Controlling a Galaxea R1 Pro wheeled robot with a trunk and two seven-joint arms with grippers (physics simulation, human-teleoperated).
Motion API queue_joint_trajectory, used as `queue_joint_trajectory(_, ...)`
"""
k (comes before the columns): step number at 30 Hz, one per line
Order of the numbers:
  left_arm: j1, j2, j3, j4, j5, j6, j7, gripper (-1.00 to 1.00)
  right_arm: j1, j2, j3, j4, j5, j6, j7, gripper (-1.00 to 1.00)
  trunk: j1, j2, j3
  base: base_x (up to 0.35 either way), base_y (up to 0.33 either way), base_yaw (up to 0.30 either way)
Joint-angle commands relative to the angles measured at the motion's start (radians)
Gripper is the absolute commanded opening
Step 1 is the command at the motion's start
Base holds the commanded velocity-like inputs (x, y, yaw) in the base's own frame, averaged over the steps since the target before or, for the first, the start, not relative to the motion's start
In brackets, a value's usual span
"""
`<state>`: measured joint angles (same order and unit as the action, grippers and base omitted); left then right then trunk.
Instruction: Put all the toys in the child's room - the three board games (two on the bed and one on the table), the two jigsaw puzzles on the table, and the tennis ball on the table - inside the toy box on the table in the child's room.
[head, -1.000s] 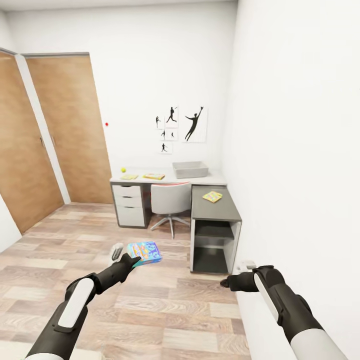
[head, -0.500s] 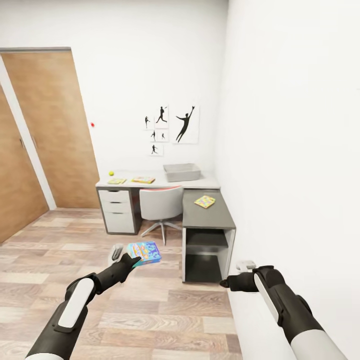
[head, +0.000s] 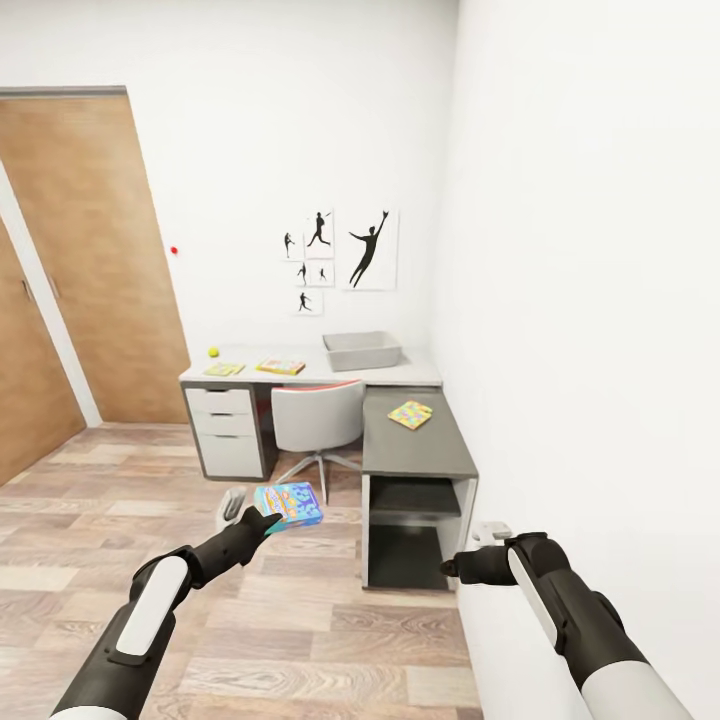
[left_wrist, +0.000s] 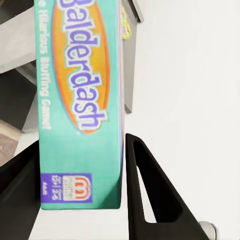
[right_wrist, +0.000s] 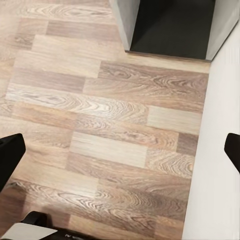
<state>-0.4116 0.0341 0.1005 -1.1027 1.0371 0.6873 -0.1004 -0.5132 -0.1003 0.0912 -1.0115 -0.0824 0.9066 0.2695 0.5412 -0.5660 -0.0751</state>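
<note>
In the child's room, short of the worktop (head: 300, 378): left end effector (head: 268, 520) pinching a blue board game (head: 290, 503) by one edge, above the floor; right end effector (right_wrist: 120, 155) spread, empty. On the worktop: toy box (head: 362, 350), tennis ball (head: 213, 352), two flat toys (head: 262, 368); jigsaw (head: 410, 414) on the lower cabinet (head: 420, 455). Box judged light, stiff, smooth-faced, liable to pivot in an edge grip; best held across its thin faces.

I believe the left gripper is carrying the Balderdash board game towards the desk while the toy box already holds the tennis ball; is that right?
Not quite: in the head view the tennis ball lies on the table at its far left end, well apart from the toy box. The left gripper does hold the Balderdash board game.
</note>
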Motion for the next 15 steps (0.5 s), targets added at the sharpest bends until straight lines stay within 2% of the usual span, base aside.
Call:
queue_joint_trajectory(1, -0.001, 0.0, 0.002, 0.0, 0.003, 0.006, -0.004, -1.0, -0.001, -0.001, 0.002, -0.001, -0.008, 0.005, -0.004, 1.0, 0.001, -0.002, -0.002, 0.133, 0.007, 0.0)
queue_joint_trajectory(15, -0.001, 0.0, 0.002, -0.003, 0.003, 0.007, -0.004, -1.0, 0.003, -0.001, 0.002, -0.007, -0.008, 0.005, -0.004, 1.0, 0.001, -0.002, -0.002, 0.036, 0.002, 0.0)
